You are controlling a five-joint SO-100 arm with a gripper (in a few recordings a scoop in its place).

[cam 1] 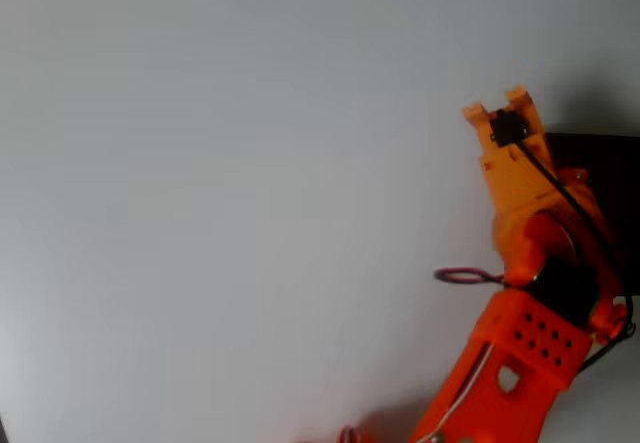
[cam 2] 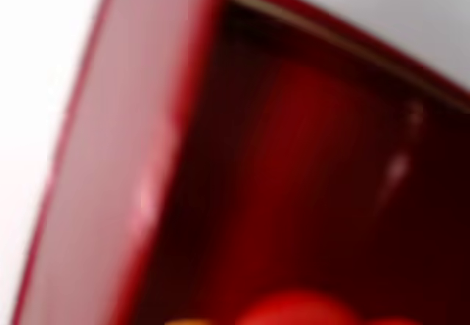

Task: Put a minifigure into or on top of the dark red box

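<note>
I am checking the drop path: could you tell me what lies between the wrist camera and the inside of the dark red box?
Nothing clear: in the wrist view the dark red box sits close below, with only a blurred red shape at the bottom edge, too soft to identify.

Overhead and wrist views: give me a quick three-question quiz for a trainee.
1. True or false: in the overhead view the box sits at the picture's left edge.
2. The arm is: A blue, B orange, C white.
3. Fill in: in the wrist view the box's inside looks ___ than its wall.
Key: 1 false; 2 B; 3 darker.
</note>
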